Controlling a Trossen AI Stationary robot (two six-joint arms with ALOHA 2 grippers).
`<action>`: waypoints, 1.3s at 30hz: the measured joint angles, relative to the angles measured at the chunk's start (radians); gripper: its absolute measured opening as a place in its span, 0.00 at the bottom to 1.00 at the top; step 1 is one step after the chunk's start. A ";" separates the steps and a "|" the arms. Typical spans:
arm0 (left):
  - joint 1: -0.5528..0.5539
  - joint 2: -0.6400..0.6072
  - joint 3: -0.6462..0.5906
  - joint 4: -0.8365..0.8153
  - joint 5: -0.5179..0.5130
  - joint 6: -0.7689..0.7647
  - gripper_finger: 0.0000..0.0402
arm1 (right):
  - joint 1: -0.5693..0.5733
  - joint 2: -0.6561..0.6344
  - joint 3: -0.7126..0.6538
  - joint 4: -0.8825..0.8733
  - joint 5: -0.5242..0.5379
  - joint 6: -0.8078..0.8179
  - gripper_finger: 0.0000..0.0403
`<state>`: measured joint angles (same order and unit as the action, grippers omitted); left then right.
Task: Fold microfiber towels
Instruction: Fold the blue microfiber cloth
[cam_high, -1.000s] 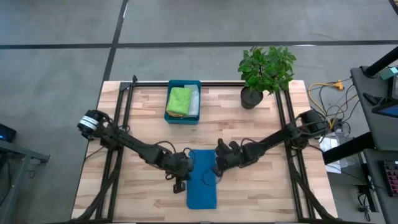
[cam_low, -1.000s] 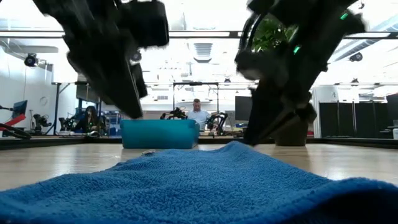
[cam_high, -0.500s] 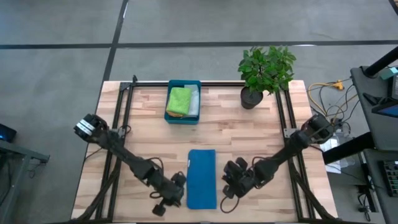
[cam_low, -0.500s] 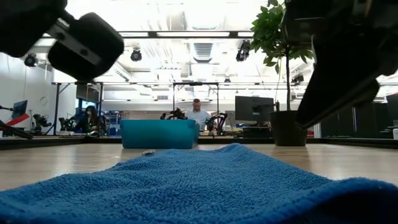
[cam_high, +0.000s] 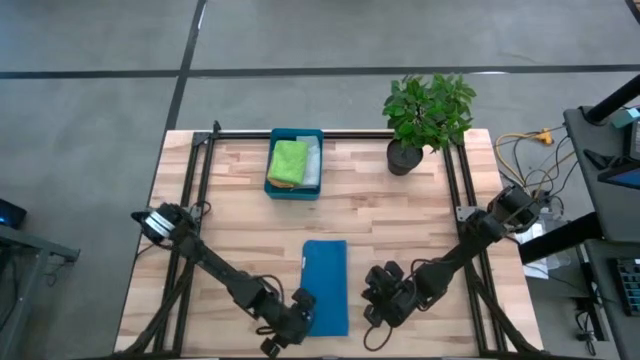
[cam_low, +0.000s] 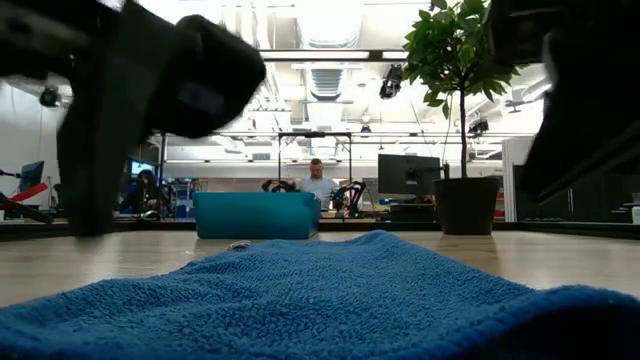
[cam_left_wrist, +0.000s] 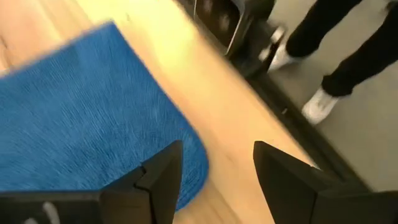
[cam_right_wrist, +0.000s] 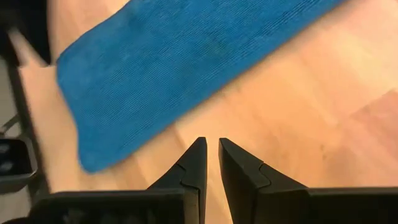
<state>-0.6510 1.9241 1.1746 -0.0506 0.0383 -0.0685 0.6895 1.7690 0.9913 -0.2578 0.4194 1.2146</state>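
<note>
Towel folded on desk, both tools beside its near end

Blue towel (cam_high: 325, 286) flat on the wooden desk (cam_high: 230, 220), folded to a long narrow strip, lying lengthwise near the front edge at centre. Fills the foreground of the low view (cam_low: 320, 300) as a soft blue mound.

Left tool (cam_high: 300, 318) low at the strip's near left corner, just beside the cloth. Fingers parted in the left wrist view (cam_left_wrist: 214, 180), a clear gap between them, nothing held; rounded corner of the blue cloth (cam_left_wrist: 93, 124) directly ahead of the fingertips, desk edge and a person's dark trouser legs and white shoes (cam_left_wrist: 320, 106) beyond.

Right tool (cam_high: 378, 305) to the right of the strip's near end, apart from the cloth. Fingers (cam_right_wrist: 194, 168) almost together in the right wrist view, only a thin slit between them, gripping nothing; bare wood below them, blue towel (cam_right_wrist: 174, 62) further ahead.

Teal tray (cam_high: 296, 189) at the far side of the desk, holding a lime green towel (cam_high: 289, 161) with a pale grey cloth (cam_high: 313, 163) beside it. Potted plant (cam_high: 428, 112) at the far right corner. Seated person (cam_low: 318, 184) in the room beyond the tray in the low view.
</note>
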 joint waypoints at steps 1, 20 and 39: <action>0.001 0.020 0.015 -0.020 -0.003 0.001 0.46 | 0.007 -0.003 0.000 0.001 0.000 0.004 0.09; -0.001 0.166 0.116 -0.241 -0.130 -0.301 0.03 | 0.124 -0.028 0.001 0.015 -0.003 0.088 0.09; 0.002 0.061 0.124 -0.131 -0.136 -0.292 0.00 | 0.104 0.070 0.013 0.471 -0.111 -0.688 0.13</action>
<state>-0.6495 1.9850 1.2982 -0.1814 -0.0982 -0.3601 0.7933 1.8391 1.0046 0.2135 0.3081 0.5261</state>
